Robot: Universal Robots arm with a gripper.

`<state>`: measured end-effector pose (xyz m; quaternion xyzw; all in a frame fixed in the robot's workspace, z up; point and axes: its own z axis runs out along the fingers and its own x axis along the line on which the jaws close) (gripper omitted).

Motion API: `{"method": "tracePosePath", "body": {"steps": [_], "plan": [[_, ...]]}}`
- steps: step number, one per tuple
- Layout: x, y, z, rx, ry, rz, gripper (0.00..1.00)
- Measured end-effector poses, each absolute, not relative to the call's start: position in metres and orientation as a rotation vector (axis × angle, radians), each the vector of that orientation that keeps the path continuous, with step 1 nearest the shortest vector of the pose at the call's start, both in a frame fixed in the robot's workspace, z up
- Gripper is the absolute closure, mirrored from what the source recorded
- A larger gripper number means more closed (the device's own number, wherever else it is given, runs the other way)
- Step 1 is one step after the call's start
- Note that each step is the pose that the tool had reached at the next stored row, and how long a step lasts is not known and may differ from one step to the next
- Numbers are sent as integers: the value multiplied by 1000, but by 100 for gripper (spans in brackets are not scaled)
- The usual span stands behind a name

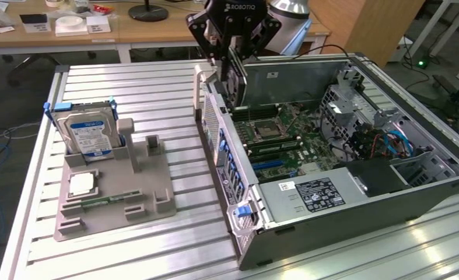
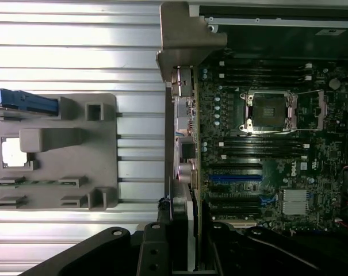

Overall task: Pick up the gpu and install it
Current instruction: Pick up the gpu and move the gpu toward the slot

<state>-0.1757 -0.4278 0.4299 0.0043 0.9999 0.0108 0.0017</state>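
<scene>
- The gripper point(image 1: 231, 61) hangs over the open computer case point(image 1: 369, 204). It is above the case's rear wall, toward the far edge of the tabletop point(image 1: 136, 81).
- Its fingers are drawn in narrow and clamp the gpu point(image 1: 235, 87), which hangs on edge below them, dark face upright and clear of the case.
- In the wrist view the card is seen edge-on between the black fingers point(image 2: 156, 247). It lines up along the rear wall, beside the motherboard point(image 1: 280, 137).
- The case lies on its side with the panel off, filling the half of the tabletop on the exterior view's right. The bare processor socket point(image 2: 268, 110) and the blue expansion slots point(image 2: 234, 177) are exposed.
- A grey parts holder point(image 1: 147, 181) sits on the half of the tabletop on the exterior view's left, well apart from the gripper.
- A hard drive point(image 1: 87, 131) with a blue-white label stands upright in the holder's far end.
- A square processor chip point(image 1: 82, 184) and a narrow green memory stick point(image 1: 97, 202) lie in recesses near the holder's front.
</scene>
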Motion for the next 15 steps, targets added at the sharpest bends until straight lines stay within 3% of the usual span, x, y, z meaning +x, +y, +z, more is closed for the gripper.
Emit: {"method": "tracePosePath", "body": {"steps": [15], "plan": [[-164,-428,430,13,3138,34,72]]}}
